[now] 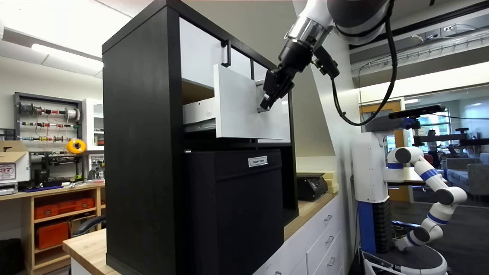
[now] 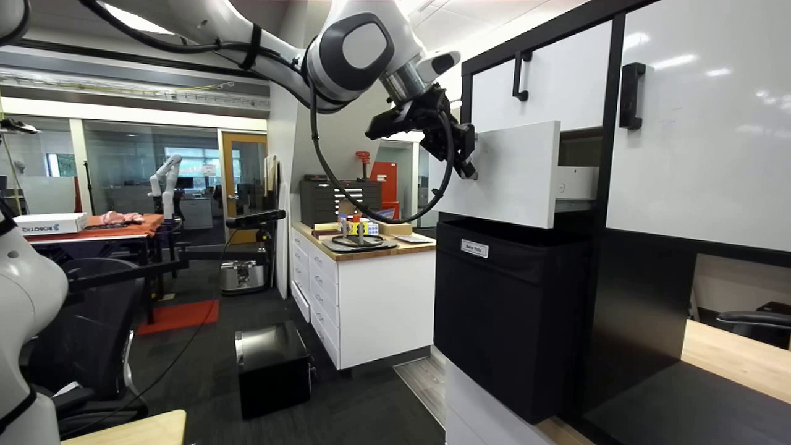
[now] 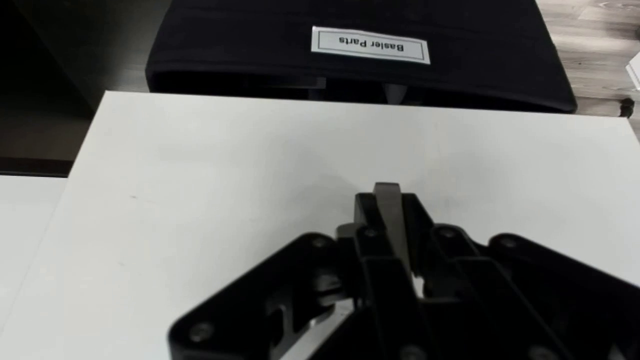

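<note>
While the white drawer [image 1: 240, 109] stands partly out of the black cabinet [image 1: 137, 133], its contents hidden, a black fabric bin [image 1: 248, 206] labelled "Basler Parts" sits beneath it, its inside too dark to make out. The drawer's grey handle [image 3: 391, 210] lies between the fingertips of the gripper [image 1: 266, 102], which pinches it.

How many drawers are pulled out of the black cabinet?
1: the white drawer above the black bin, its handle in the claw; others may be hidden.
</note>
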You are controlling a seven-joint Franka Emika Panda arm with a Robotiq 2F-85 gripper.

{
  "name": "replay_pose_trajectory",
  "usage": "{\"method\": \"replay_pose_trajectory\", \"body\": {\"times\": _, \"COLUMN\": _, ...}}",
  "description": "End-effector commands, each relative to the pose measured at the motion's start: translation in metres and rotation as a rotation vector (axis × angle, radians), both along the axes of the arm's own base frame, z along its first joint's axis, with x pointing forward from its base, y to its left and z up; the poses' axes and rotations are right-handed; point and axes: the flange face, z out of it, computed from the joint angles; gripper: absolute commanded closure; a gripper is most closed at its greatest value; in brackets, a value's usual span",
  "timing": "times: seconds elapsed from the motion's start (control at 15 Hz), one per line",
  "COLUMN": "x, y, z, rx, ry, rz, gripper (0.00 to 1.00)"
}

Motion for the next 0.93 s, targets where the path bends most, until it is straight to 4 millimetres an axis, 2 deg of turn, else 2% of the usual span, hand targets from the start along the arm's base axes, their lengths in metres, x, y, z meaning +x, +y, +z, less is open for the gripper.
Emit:
{"method": "replay_pose_trajectory", "body": {"times": 0.0, "x": 0.042, "y": -0.021, "z": -0.002, "rx": -0.011, "ry": 0.029, "rz": -0.025, "gripper": 0.96}}
{"method": "replay_pose_trajectory", "body": {"times": 0.53, "x": 0.119, "y": -0.028, "z": -0.013, "rx": -0.001, "ry": 0.056, "rz": -0.035, "gripper": 0.96}}
{"method": "replay_pose_trajectory", "body": {"times": 0.73, "x": 0.139, "y": -0.030, "z": -0.016, "rx": 0.002, "ry": 0.058, "rz": -0.037, "gripper": 0.96}}
{"method": "replay_pose_trajectory", "body": {"times": 0.87, "x": 0.145, "y": -0.030, "z": -0.014, "rx": 0.004, "ry": 0.069, "rz": -0.038, "gripper": 0.96}}
